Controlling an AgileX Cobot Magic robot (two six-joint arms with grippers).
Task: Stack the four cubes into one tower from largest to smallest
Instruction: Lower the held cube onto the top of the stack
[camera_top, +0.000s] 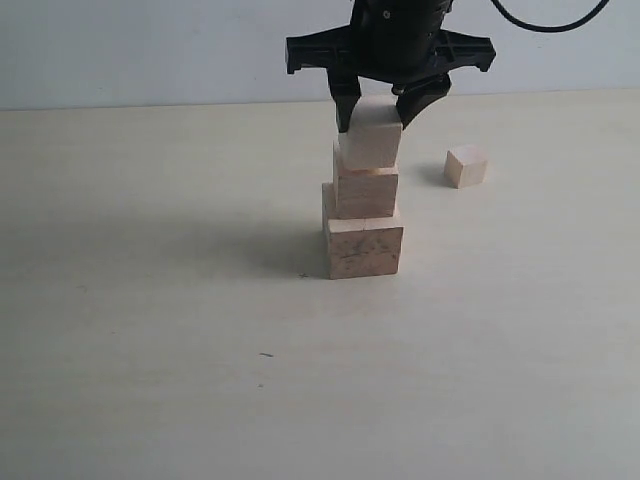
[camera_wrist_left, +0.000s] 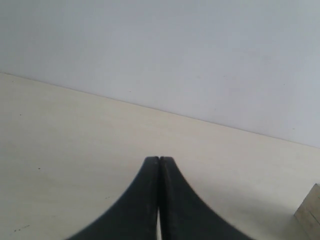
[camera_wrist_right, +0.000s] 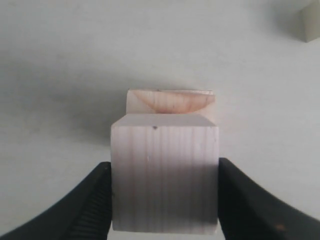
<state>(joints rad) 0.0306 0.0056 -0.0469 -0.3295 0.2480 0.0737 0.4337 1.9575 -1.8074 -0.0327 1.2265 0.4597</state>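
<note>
**blockhead22:** so where's the tower (camera_top: 362, 208) at, and which way does it run?

**gripfan:** Around the middle of the table (camera_top: 150, 340), standing straight up, so the long axis is vertical. The largest cube (camera_top: 365, 254), the mottled brown one, sits flat on the table at the bottom. The second cube (camera_top: 366, 194) rests on top of it, with flat faces toward the exterior camera. The third cube (camera_top: 372, 148) is on top, nudged a touch right of the one beneath and maybe very slightly tilted. Can't tell if it's fully seated or a hair off.

**blockhead22:** and the grippers?

**gripfan:** The right gripper (camera_top: 378, 112) comes down from above and is clamped on the third cube. Its black fingers (camera_wrist_right: 95, 205) press on opposite side faces, and the wood grain runs parallel to them. The left gripper (camera_wrist_left: 159, 162) has its jaws pressed together with nothing between them, well above bare table. There's a sliver of wood at the edge of its view, no idea which cube.

**blockhead22:** last one?

**gripfan:** The smallest cube (camera_top: 466, 166) sits alone on the table, right of the tower and a bit behind it, not touching anything.
</note>
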